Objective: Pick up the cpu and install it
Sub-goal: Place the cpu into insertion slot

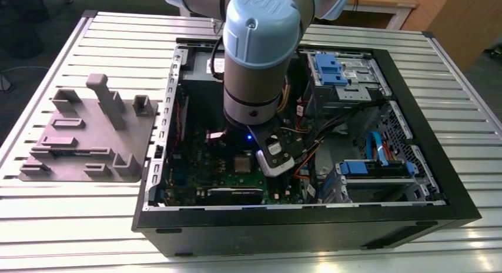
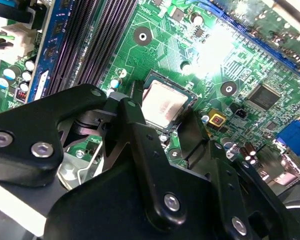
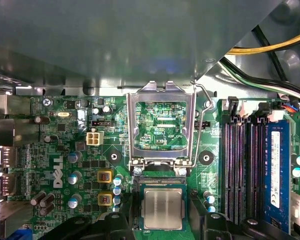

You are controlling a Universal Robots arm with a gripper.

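The cpu [image 3: 163,208] is a small silvery square lying flat in the black socket on the green motherboard [image 3: 65,150]. It also shows in the second wrist view, cpu [image 2: 162,106], and in the exterior view under the arm, cpu [image 1: 243,163]. My gripper [image 3: 163,220] hovers right over it, open, and one black finger [image 2: 132,120] stands on each side of the chip with a narrow gap. The socket's metal load frame [image 3: 132,125] is flipped up beside the chip, and the board shows through its window.
The open black computer case [image 1: 424,137] lies on a slatted table. Memory slots [image 3: 240,165] run beside the socket, and yellow and black cables [image 3: 270,47] cross above. Blue drive cages [image 1: 337,67] fill the case's right end in the exterior view. A grey parts fixture [image 1: 86,137] sits at the exterior view's left.
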